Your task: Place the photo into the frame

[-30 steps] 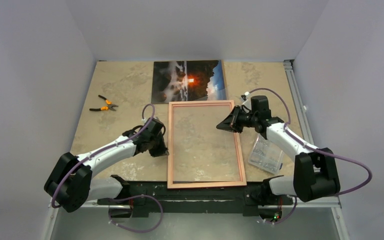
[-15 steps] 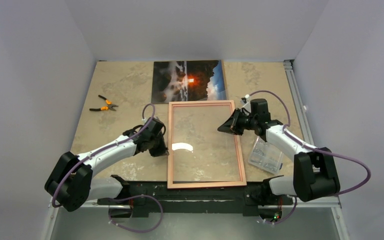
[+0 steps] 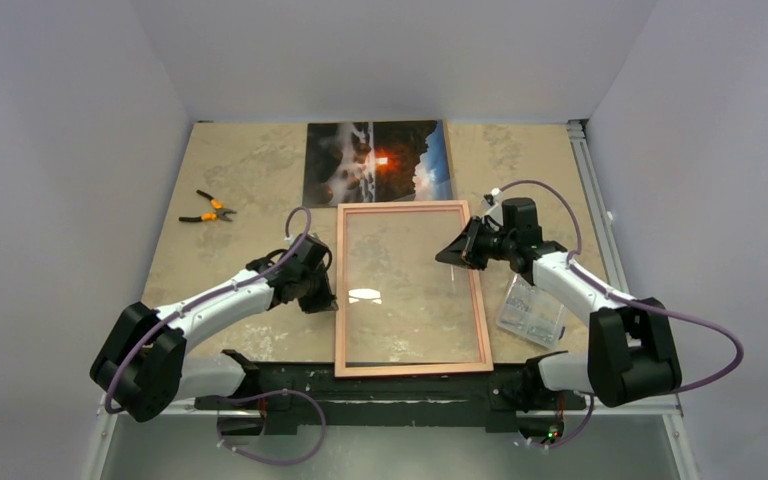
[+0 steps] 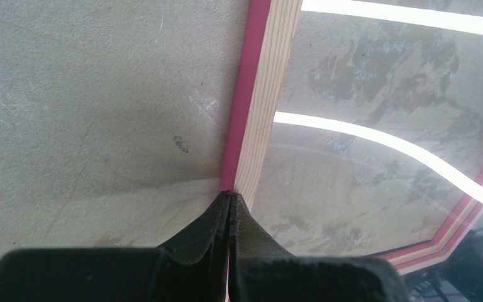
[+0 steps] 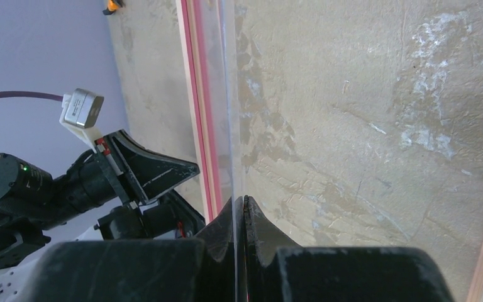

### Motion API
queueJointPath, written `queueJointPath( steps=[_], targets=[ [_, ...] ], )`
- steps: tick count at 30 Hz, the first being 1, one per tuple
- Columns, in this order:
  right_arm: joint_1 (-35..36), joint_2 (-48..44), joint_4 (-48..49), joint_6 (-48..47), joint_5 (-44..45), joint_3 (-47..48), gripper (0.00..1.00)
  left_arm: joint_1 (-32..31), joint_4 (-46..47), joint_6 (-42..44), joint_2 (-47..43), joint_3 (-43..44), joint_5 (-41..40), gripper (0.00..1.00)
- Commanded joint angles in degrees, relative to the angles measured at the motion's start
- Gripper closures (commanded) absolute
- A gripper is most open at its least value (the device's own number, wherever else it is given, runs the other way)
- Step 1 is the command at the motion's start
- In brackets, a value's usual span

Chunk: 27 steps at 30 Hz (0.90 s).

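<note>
From above, the whole layout is being shown. The frame (image 3: 412, 369) is being seen lying flat on the tabletop (image 3: 250, 170) between the two claws, with its tan wooden back turned up. A clear sheet (image 3: 405, 320) over its opening is catching a bright glare just beside the left claw (image 3: 324, 302). The photo (image 3: 378, 160) is being shown lying face up beyond both claws, just past the frame's far rail. It is a dark misty landscape with a glowing orange-red sun and blue sky along one side. Pliers (image 3: 207, 208) are being seen well out past the left claw, and a clear plastic container (image 3: 532, 308) is lying behind the right claw (image 3: 441, 257), under its arm.

Only the wrist views are giving the grip. In the left wrist view the left claw is being shown shut, its tips meeting at the frame's left rail, where the pink outer side and striped wood are being seen. Whether anything is being pinched there cannot be told. In the right wrist view the right claw is being shown closed on the thin edge of the clear sheet.
</note>
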Motion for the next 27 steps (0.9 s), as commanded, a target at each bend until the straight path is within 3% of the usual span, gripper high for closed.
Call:
queueJointPath(
  steps=[1,8,15,22,27],
  targets=[
    [0.83,0.17,5.65,2.21,0.94,1.74,1.00,-0.09,-0.06,1.55,3.33,-1.59,-2.44,1.00],
    [0.91,1.34,10.47,6.38,-1.35,-2.13,1.00,-0.11,0.18,1.66,3.79,-1.51,-2.44,1.00],
    [0.86,2.35,9.23,3.64,-1.09,-3.89,0.99,-0.12,0.06,1.74,4.06,-1.42,-2.44,1.00],
    [0.87,5.20,7.05,-0.42,-1.43,-2.08,0.65,-0.11,0.00,1.83,4.13,-1.49,-2.44,1.00],
    [0.87,7.67,4.73,-2.41,-0.10,-0.62,0.50,-0.20,0.19,1.83,4.38,-1.47,-2.45,1.00]
  ],
)
